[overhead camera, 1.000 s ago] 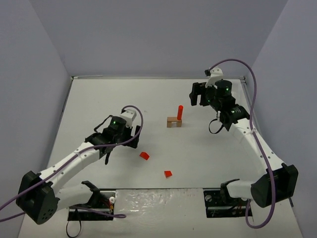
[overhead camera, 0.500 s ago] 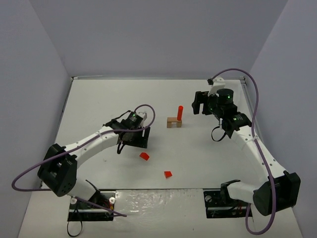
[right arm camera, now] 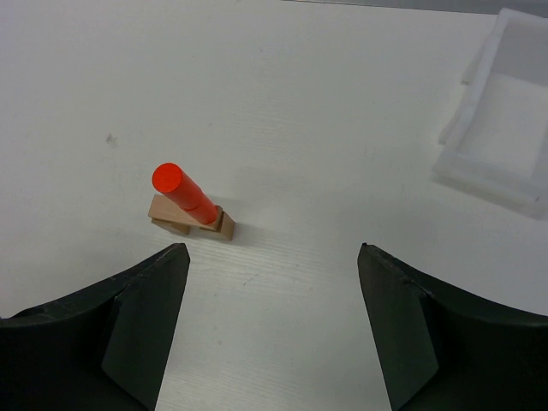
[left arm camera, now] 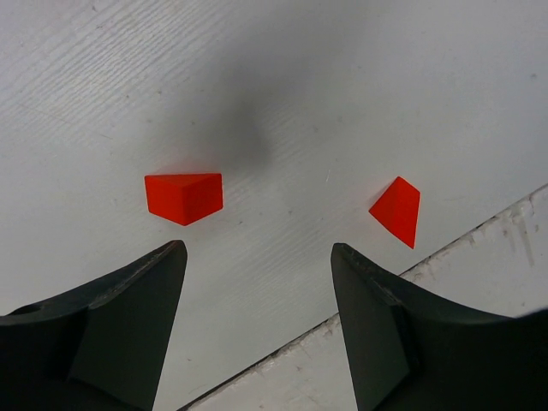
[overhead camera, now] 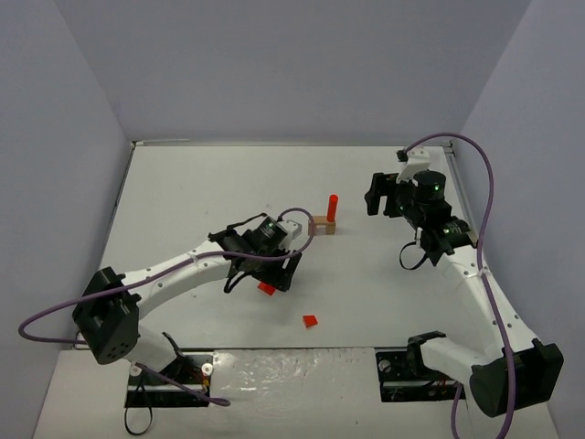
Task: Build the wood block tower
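My left gripper (left arm camera: 257,255) hangs low over the table (overhead camera: 183,183), jaws partly apart with nothing between them. A red wedge (left arm camera: 183,197) lies on the table just ahead of the finger on the left of my wrist view, and nothing touches it. A second red wedge (left arm camera: 397,211) lies farther right, near the seam at the table's front edge and well apart from the first. Beyond them, toward the middle of the table, a tan block (right arm camera: 193,224) lies flat with a red cylinder (right arm camera: 184,195) standing on it. My right gripper (right arm camera: 272,257) hovers to the right of that stack, facing it, jaws wide and empty. A white tray (right arm camera: 501,111) sits far right.
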Controlling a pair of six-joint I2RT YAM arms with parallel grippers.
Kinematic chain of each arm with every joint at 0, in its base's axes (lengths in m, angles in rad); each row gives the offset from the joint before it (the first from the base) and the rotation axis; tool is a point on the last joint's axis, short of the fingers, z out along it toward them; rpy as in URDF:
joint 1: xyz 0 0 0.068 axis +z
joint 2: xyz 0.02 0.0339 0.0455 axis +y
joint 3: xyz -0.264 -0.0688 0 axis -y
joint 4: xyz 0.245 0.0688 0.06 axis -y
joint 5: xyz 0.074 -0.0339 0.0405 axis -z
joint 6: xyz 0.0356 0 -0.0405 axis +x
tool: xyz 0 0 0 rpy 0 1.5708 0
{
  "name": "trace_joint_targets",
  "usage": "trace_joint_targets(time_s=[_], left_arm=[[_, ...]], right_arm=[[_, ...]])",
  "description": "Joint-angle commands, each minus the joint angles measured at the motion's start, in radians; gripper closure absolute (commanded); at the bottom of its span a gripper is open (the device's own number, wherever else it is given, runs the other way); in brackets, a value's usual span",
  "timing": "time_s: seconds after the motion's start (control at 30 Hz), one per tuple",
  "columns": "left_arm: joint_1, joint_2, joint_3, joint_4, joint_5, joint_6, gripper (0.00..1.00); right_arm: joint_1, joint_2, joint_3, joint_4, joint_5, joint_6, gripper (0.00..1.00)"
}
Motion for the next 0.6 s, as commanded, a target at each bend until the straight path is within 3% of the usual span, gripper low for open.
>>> trace_joint_targets(time_s=[0.0,0.2,0.33,0.43,0.57], left_arm=[[-0.038,-0.046,0.026,-0.002,-0.032,0.098,0.35],[-0.035,-0.025,0.008,-0.007,-0.082,0.262,0.37],[-0.014,0.006,0.011,-0.015,-0.079,0.377,0.45],[0.018,0.035,0.014,-0.018,-0.040,0.421,0.50],[0.049,0.099,0.025,-0.037,0.034,0.473,0.51]], right_arm=[[-0.017,-0.035,0.010,0.022,0.015,-0.024,0.23],[-0.018,-0.039,0.007,0.020,-0.004,-0.028,0.23],[-0.018,-0.041,0.009,0.014,-0.036,-0.033,0.23],[-0.018,-0.045,0.007,0.010,-0.041,-0.037,0.23],[-0.018,-0.049,0.007,0.004,-0.046,-0.043,0.23]])
